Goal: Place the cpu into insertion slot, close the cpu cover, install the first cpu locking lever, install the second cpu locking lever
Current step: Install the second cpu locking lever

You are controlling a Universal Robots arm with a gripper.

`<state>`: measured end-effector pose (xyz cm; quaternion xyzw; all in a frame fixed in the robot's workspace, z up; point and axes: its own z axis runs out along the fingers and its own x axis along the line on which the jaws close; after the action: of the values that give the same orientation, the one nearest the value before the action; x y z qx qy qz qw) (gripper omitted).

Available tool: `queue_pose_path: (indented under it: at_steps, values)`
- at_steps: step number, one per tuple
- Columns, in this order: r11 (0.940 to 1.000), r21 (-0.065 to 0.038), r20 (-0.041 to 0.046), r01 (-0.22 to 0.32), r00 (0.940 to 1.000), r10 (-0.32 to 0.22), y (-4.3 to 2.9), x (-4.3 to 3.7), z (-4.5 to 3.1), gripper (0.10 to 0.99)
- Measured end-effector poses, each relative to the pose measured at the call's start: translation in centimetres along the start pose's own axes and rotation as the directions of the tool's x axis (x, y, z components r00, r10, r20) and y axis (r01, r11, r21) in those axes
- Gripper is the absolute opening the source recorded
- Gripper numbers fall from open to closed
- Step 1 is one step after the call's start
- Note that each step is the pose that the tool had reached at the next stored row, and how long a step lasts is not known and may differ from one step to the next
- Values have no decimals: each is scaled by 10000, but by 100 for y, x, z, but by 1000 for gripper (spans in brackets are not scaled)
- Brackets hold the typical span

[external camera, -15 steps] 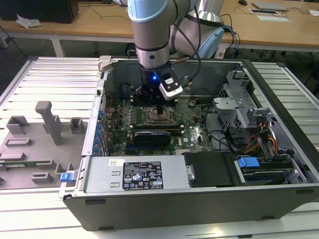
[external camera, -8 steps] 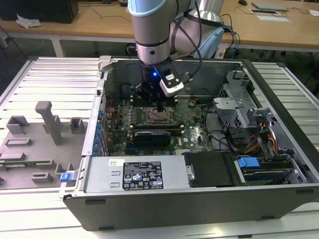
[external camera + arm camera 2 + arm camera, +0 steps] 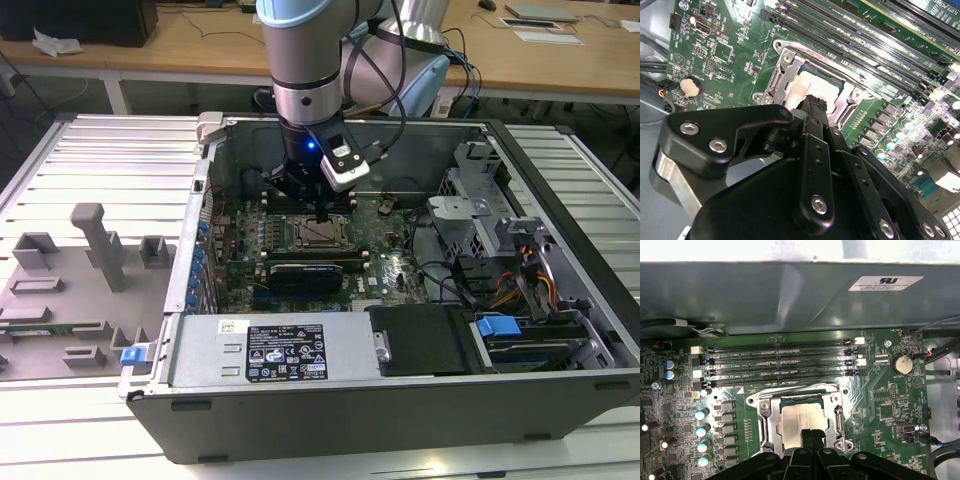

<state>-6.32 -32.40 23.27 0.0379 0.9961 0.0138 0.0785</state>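
Computer case (image 3: 400,400): lies open on the table (image 3: 90,160). Motherboard (image 3: 390,250): flat inside the case. Insertion slot (image 3: 320,234): at the board's centre in the exterior view. Cpu (image 3: 802,420): seated in the slot. Cpu cover (image 3: 767,422): down around the chip. Memory slots (image 3: 780,362): at 12 o'clock of the slot in the first wrist view. Gripper (image 3: 322,212): directly above the cpu. Fixture tray (image 3: 80,290): at 9 o'clock of the case in the exterior view, just beside it.

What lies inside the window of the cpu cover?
Inside the cpu cover lies the cpu, its pale metal top showing. The claw covers its near edge, and the insertion slot beneath the cpu is hidden.
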Motion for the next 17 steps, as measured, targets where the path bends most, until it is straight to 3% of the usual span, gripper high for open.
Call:
queue_pose_path:
  at_steps: [9, 17]
  values:
    - [10000, 13, 1, 3, 10000, -3, 0, 0, 0, 106]
    - [10000, 19, -79, 0, 10000, 0, 5, -21, -130, 106]
